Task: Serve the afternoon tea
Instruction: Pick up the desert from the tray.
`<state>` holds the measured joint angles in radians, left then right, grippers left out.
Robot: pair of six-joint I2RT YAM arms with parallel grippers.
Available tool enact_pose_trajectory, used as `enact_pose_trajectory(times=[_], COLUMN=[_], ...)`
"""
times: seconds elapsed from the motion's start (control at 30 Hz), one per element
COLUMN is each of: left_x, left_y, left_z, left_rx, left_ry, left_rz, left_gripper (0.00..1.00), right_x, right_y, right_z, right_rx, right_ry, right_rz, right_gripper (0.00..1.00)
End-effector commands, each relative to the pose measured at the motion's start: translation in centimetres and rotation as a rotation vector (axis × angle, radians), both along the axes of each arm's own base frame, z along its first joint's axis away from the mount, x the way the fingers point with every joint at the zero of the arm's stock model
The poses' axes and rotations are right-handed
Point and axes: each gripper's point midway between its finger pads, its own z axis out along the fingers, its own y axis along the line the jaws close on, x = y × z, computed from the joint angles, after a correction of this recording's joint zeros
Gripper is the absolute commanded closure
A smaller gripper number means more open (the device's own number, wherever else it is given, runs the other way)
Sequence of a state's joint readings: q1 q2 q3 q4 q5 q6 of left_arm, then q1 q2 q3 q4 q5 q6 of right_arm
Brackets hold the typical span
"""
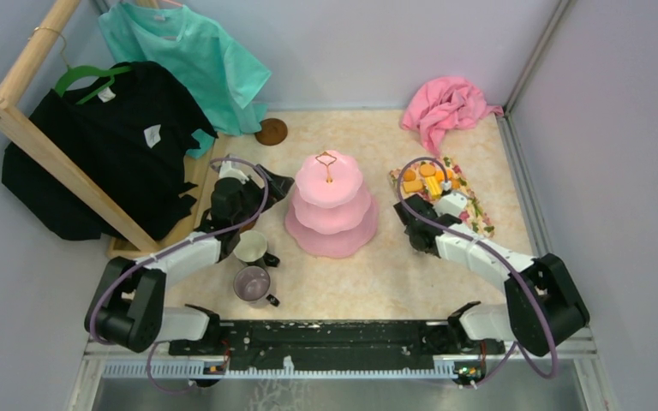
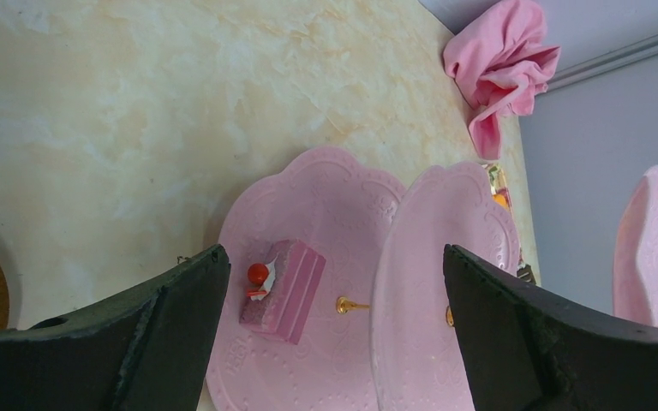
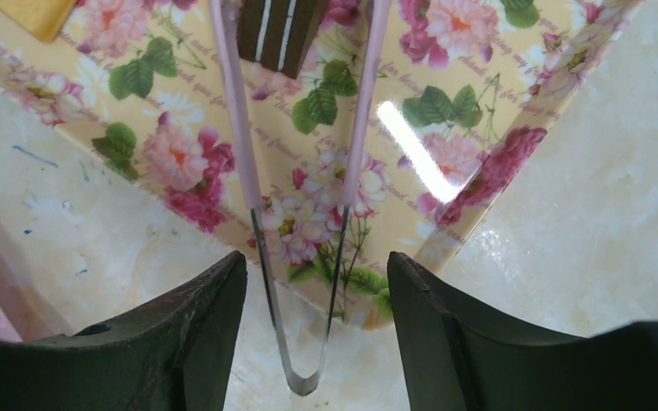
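Now | 1 three-tier stand (image 1: pixel 343 235) | white mug (image 1: pixel 251 247) + purple mug (image 1: pixel 252 282) = 2 | left pincer (image 2: pixel 334 257) gaping | right pincer (image 3: pixel 317 261) parted astride tongs (image 3: pixel 233 103)

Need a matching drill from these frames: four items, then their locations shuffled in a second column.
1. pink cake slice
2. brown layered slice
3. pink cloth
4. grey-purple mug

A. far right corner of the table
B. beside the white mug
C. on a tier of the cake stand
D. at the tips of the tongs, over the floral tray

Pairs: 1-C, 2-D, 3-A, 4-B
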<state>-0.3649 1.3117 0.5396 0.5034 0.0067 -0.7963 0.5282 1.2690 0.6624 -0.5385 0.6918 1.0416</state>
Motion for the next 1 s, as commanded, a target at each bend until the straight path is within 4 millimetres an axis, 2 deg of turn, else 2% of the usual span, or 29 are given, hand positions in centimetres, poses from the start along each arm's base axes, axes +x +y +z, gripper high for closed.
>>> enact_pose_trajectory(times=[0.0,0.37,0.43,0.67,0.97], left_x=[0.1,0.4,0.4,0.4,-0.1], left_y=[-0.6,-0.4,-0.4,-0.3,-0.1], left_z=[0.2,-0.1,-0.1,-0.2,0.6], left_rx=[-0.02,-0.001,0.002,0.006,0.0], left_ry=[-0.026,-0.028,-0.028,-0.029,-0.039], left_rz=[-0.021,-0.01,-0.007,-0.005,-0.003], left_gripper=[0.01,0.01,0.01,0.01,0.01], right_x=[1.9,3.1,3.2,3.0,2.0], right_y=[-0.3,-0.2,-0.4,-1.0,-1.5], right_z=[1.1,-0.4,-0.6,-0.6,0.5], right_rx=[0.016,0.025,0.026,0.019,0.012], right_ry=[-0.047,-0.023,-0.022,-0.03,-0.043], right_rz=[-0.041,-0.045,-0.054,-0.075,-0.051], right_gripper=[0.38,0.39,0.44,0.73,0.86])
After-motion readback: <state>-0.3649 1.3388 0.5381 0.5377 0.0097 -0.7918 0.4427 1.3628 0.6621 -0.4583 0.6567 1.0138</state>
